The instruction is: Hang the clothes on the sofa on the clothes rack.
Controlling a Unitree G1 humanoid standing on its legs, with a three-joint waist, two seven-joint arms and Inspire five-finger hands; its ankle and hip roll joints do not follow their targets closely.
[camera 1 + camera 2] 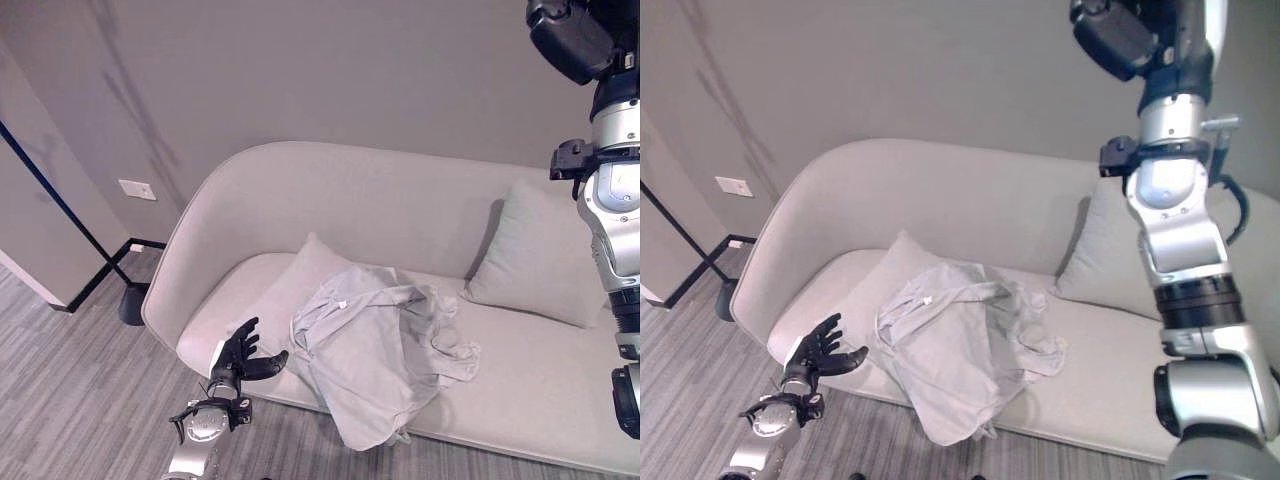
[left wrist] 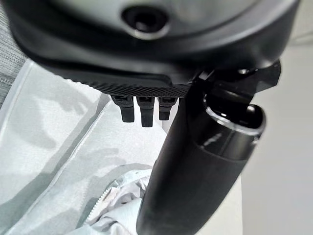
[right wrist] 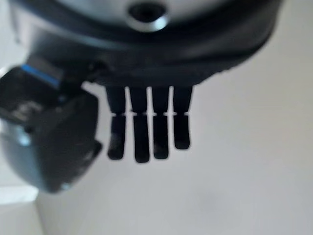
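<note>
Grey shirt (image 1: 375, 365): we see it crumpled on the sofa (image 1: 540, 385), spilling over the near edge.
Left hand (image 1: 240, 355): open, empty, just left of it, nearer.
Right hand (image 3: 146, 127): raised, fingers curled, empty.

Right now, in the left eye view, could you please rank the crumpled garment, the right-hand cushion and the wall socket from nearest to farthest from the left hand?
From the left hand:
1. Crumpled garment, just to its right on the sofa seat.
2. Wall socket, up on the wall to its left.
3. Right-hand cushion, at the sofa's far right end.
</note>
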